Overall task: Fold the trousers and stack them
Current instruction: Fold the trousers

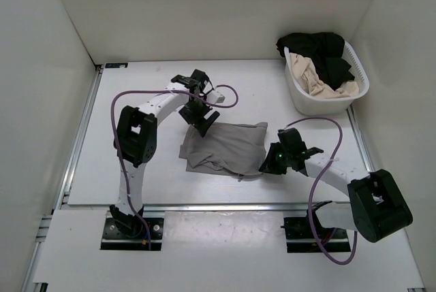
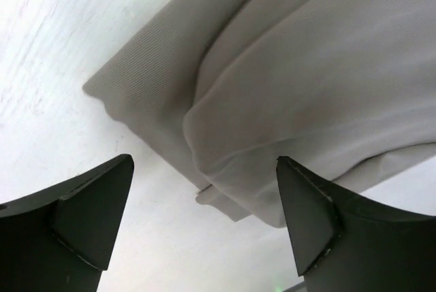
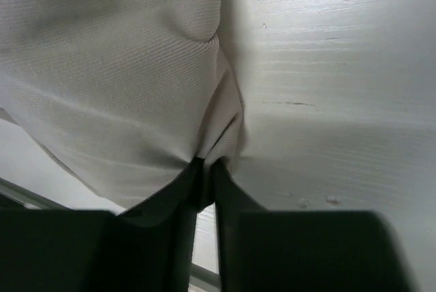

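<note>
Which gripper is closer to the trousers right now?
Right. The right gripper pinches the trousers at their near-right edge; the left gripper hangs open over their far-left corner.

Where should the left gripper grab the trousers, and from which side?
Take the layered corner of the trousers, which lies just ahead of the open left gripper. Come in low from the bare table side. The folded layers end there in a thick free edge. The right gripper pinches the near right edge, so this corner likely balances the lift.
</note>
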`<action>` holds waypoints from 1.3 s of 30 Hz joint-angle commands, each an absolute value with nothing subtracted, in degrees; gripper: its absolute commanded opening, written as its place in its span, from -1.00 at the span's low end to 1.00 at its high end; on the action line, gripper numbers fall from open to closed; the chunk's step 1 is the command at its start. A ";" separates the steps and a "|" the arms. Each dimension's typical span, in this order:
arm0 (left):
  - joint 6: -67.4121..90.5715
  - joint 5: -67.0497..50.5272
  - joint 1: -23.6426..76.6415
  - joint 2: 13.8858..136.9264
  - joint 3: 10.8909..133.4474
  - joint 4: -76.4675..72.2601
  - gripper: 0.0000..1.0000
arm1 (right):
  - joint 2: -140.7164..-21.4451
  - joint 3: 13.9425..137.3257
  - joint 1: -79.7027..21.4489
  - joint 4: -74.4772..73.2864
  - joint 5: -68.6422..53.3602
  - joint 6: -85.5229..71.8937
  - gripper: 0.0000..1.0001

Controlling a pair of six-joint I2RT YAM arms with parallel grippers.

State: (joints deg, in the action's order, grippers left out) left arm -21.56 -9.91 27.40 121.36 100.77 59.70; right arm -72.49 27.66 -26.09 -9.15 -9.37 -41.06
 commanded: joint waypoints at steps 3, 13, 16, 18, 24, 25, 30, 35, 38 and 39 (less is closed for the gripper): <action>-20.03 -3.78 26.89 115.24 100.99 56.96 1.00 | -70.59 33.90 -26.02 -20.72 -7.49 -35.00 -0.11; -27.77 -6.94 32.78 99.32 76.04 55.47 0.34 | -72.84 52.63 -18.20 -29.62 -8.96 -28.57 0.35; -25.76 -6.33 34.89 98.71 72.87 51.61 0.77 | -85.03 59.05 -16.09 -30.15 -10.20 -27.95 0.35; -25.05 -5.46 36.82 98.70 71.03 49.14 0.91 | -89.10 61.08 -15.56 -29.28 -11.68 -27.95 0.35; -23.29 1.22 40.16 99.32 67.07 42.45 0.80 | -98.69 66.53 -14.94 -27.60 -10.28 -29.09 0.30; -23.29 1.23 40.17 100.10 66.54 41.93 0.71 | -100.18 66.53 -14.94 -27.60 -10.28 -29.09 0.27; -22.76 1.93 40.17 100.63 64.52 40.78 -0.12 | -101.34 67.15 -14.41 -27.07 -10.81 -30.32 -0.34; -22.24 1.94 40.17 102.48 62.14 39.55 -0.72 | -101.95 67.15 -12.13 -27.07 -10.02 -31.38 -0.93; -22.85 1.14 40.17 100.29 61.00 39.55 -0.72 | -102.48 67.15 -11.51 -27.07 -8.71 -32.43 -1.00; -22.85 1.14 40.17 97.85 60.21 40.25 -0.72 | -102.48 67.15 -10.82 -27.07 -8.70 -32.43 -1.00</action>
